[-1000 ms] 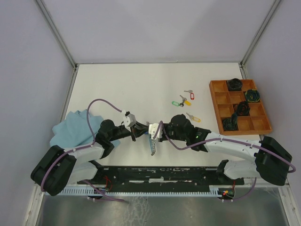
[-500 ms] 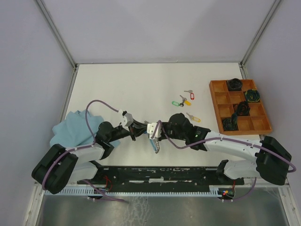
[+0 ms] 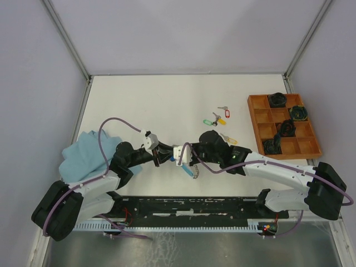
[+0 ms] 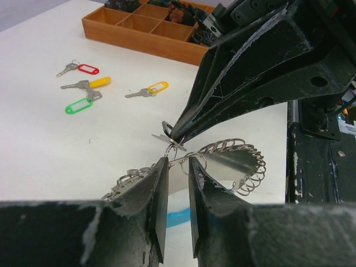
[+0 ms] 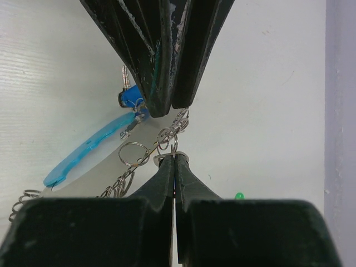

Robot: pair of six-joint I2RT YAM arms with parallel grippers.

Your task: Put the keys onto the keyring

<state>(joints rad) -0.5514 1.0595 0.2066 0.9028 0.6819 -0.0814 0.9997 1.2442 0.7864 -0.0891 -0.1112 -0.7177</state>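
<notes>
The right hand point(image 5: 174, 164) is pinched closed on the keyring point(image 5: 89, 147) wire near the table's point(image 3: 156, 105) front edge. The left hand point(image 4: 177, 167), fingers narrowly parted, straddles the same wire tip to tip with it, and a blue-tagged key point(image 5: 130, 99) sits by the ring's blue sleeve. Beyond lie a red-tagged key point(image 4: 88, 69), a green-tagged key point(image 4: 78, 105) and two yellow-tagged keys point(image 4: 157, 87). Farther right is a wooden tray point(image 3: 253, 119) of dark coils point(image 3: 276, 100). A blue cloth point(image 3: 83, 153) lies at the left. Tag writing is too small to read.
</notes>
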